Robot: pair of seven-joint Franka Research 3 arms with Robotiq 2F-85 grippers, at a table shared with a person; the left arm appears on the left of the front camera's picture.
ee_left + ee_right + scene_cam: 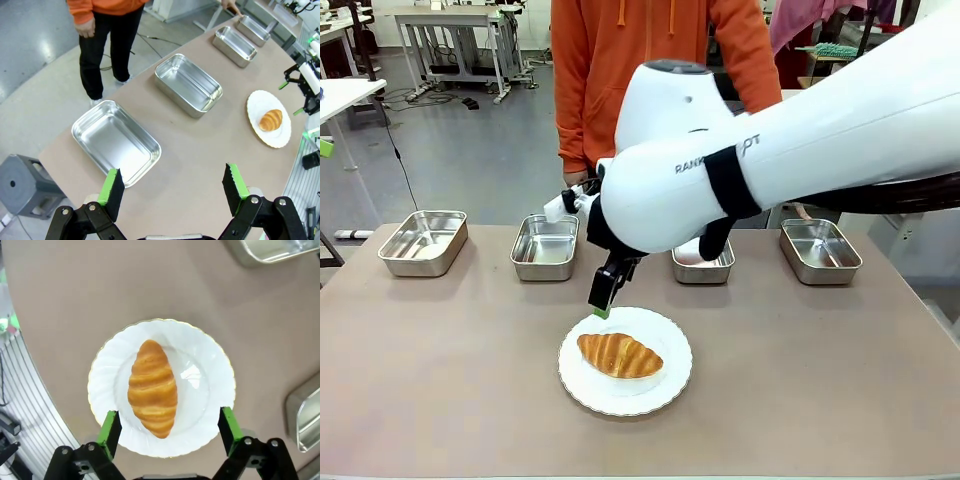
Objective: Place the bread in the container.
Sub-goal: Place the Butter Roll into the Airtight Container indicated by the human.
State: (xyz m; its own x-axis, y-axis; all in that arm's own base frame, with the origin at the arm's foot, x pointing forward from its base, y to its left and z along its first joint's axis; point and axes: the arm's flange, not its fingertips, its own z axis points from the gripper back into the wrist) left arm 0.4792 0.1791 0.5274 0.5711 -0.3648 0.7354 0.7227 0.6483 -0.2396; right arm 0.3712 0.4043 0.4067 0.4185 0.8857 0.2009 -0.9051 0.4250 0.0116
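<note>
Four pans: shiny steel, rectangular, in one row along the table's 12 o'clock side, each apart from the next. The third from the left is partly hidden by the right arm, so what looks like a pale patch inside it may be only a reflection.
Bread: golden-brown croissant lying on the plate, in none of the pans. In the front view its long axis runs from 9 to 3 o'clock.
Plate: round, white, scalloped rim. It sits mid-table at 6 o'clock of the pan row, apart from every pan.
Right gripper: over the plate, jaws spread wide, nothing held. In its wrist view the green pads stand at 8 and 4 o'clock of the plate, flanking the bread's 6 o'clock tip without touching it.
Left gripper: jaws spread wide, nothing held. It is above the table, just at 6 o'clock of the end pan in its wrist view.
Person: orange top, standing at 12 o'clock behind the pan row.
Table: tan top, carrying the pans and plate.
</note>
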